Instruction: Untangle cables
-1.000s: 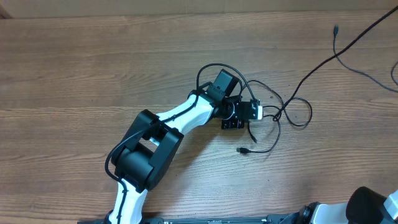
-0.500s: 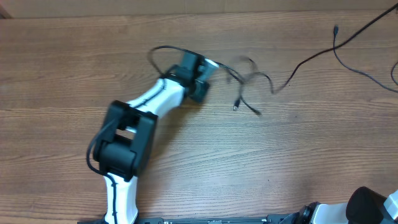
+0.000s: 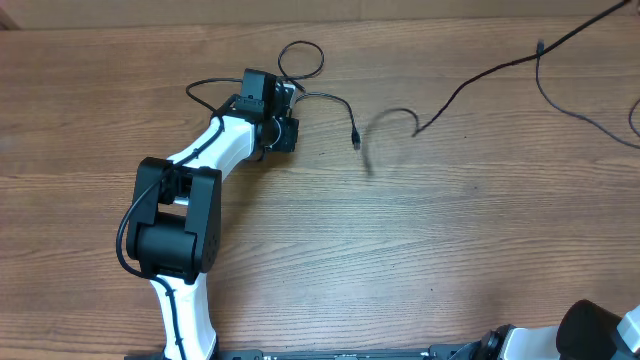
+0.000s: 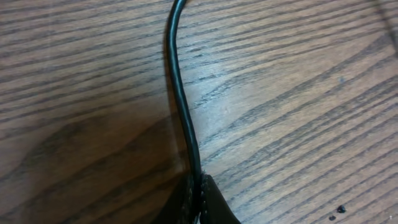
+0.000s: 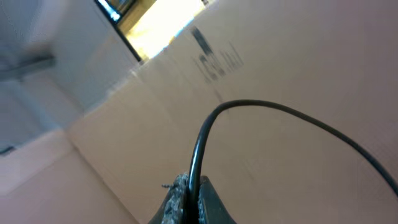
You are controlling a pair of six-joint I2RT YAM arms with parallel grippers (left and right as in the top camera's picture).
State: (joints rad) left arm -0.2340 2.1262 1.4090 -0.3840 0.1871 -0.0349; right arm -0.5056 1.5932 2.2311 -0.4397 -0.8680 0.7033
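Clamps the left pincer (image 4: 200, 202) tight on one of the cables (image 4: 177, 93), low over the counter (image 4: 298, 93). Trails right to a loose plug (image 3: 355, 141) (blurred cord (image 3: 395, 112) just beyond). Farther off, pinches a second cable (image 5: 205, 143) in the fully closed right pincer (image 5: 189, 199), raised before cardboard (image 5: 280, 62).

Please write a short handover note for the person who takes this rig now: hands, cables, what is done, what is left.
Left hand: shut on a cable, low over the table.
Right hand: shut on a second cable, raised, outside the overhead view.
Cables: the first loops beside the left arm, plug free; a long cable runs off top right.
Done: those two look apart.
Left: straighten the loop, lay each out separately.
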